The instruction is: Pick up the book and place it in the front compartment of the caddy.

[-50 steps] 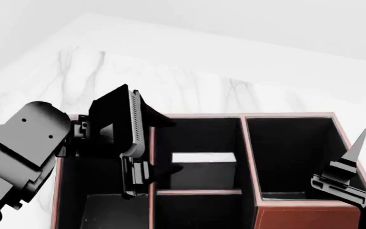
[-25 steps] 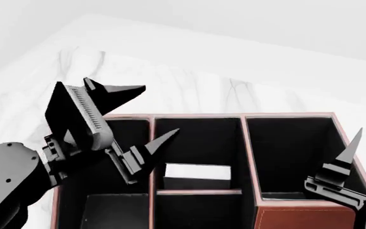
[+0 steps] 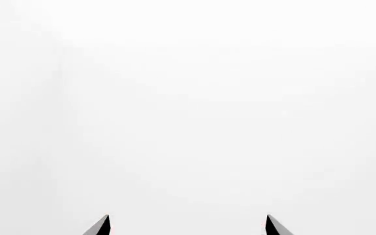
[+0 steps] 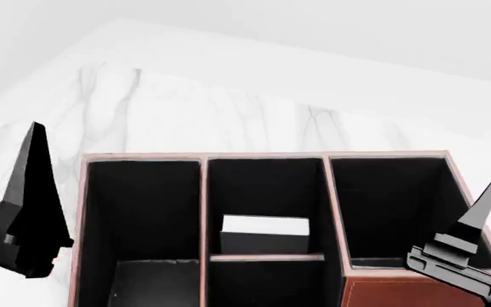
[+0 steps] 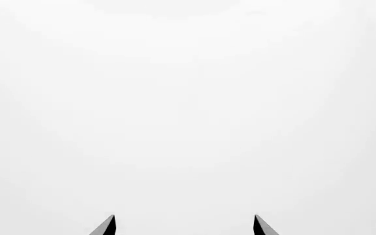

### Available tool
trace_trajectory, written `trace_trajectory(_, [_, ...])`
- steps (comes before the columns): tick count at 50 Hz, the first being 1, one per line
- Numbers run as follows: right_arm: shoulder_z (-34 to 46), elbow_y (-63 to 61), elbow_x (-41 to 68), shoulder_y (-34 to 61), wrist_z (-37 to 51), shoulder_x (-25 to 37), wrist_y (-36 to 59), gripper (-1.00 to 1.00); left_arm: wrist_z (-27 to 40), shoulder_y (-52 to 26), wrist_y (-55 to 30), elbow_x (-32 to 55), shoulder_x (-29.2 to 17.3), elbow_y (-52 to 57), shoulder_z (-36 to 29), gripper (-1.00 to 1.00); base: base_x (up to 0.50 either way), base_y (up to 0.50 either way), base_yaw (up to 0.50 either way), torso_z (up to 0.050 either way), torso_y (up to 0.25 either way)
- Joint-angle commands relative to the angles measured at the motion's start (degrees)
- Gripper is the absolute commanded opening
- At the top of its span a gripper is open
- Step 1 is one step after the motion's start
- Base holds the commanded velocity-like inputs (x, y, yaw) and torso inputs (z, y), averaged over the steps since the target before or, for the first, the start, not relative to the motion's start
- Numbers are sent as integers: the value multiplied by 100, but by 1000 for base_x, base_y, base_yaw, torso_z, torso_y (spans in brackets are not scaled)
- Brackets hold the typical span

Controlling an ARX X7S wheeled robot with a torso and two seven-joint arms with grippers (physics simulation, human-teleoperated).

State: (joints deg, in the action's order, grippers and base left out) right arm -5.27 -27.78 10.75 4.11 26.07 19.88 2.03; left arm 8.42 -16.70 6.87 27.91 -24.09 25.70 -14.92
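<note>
A white marble-veined bench (image 4: 228,109) carries the caddy (image 4: 399,291) against plain pale walls. The book (image 4: 264,234) stands inside the middle rear compartment, upright against the low pink divider (image 4: 266,258), its white page edge up. It sits well to the right of the left gripper (image 4: 28,211) and to the left of the right gripper (image 4: 475,220), touched by neither. The left jaws hang just outside the caddy's left wall, spread apart and empty, as the left wrist view shows with only blank white between the two tips. The right jaws, also apart and empty, hover over the caddy's right section. The placing looks done; both arms likely stand clear so the book stays undisturbed.
</note>
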Motion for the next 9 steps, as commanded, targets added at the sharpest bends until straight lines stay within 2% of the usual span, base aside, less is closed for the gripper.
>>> trace_trajectory(1, [103,-148,-279,-175,122,-127,-437,100,957,1267,926,-420,92,703,856,100,0,0,0,0,0])
trace_trajectory(9, [-36,-80,-520,-235,437,-387,-1145,100,1299,1639,1821,-830,437,900,1458,100,0,0,0,0,0])
